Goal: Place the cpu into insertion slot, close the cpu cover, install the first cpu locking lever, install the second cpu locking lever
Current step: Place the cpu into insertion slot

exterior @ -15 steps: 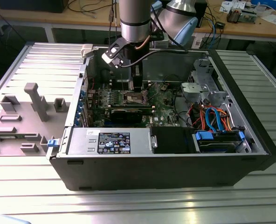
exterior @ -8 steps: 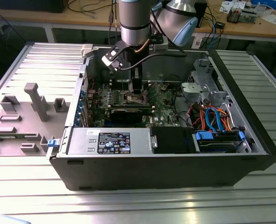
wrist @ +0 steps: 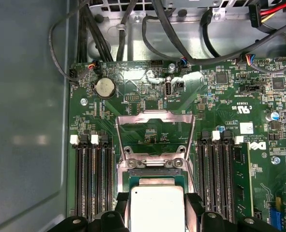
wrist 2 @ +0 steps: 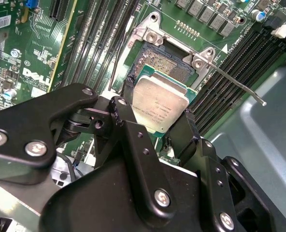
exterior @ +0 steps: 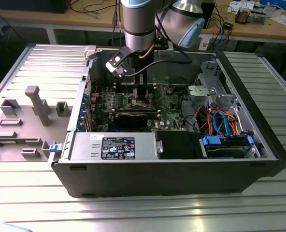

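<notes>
We see the fingers [wrist 2: 184, 131] clamped on the cpu [wrist 2: 160, 104], hovering just over the insertion slot [wrist 2: 168, 68], cpu cover [wrist: 155, 128] standing open. Careful: any tilt or offset here could, we reckon, bend those pins [wrist 2: 152, 58].

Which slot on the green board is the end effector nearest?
The insertion slot, the square silver-rimmed socket with the pin field; the end effector holds the cpu over it. Long black memory slots flank it.

place: probably a lab — wooden bench [exterior: 264, 30] | loose cables [exterior: 92, 7] | slatted metal table [exterior: 148, 215]
</notes>
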Tool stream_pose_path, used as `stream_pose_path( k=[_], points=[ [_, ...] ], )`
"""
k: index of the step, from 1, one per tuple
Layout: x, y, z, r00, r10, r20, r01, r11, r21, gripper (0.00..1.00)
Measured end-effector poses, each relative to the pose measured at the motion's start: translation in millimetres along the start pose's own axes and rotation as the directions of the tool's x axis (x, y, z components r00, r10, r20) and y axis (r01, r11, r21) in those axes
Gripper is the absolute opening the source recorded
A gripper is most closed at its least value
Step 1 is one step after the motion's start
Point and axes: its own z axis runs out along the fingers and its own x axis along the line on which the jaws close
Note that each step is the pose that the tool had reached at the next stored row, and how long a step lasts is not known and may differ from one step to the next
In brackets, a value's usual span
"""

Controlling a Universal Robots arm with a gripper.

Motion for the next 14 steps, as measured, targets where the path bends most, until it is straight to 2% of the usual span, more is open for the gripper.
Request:
stream_pose_path(
  k=[11, 14],
  points=[
    [0.0, -0.1, 0.8, 1.0000, 0.000, -0.0001, 0.000, 1.0000, 0.0000, 0.55],
    [0.1, -0.3, 3.4, 1.0000, 0.000, -0.0001, 0.000, 1.0000, 0.0000, 0.55]
  ],
)
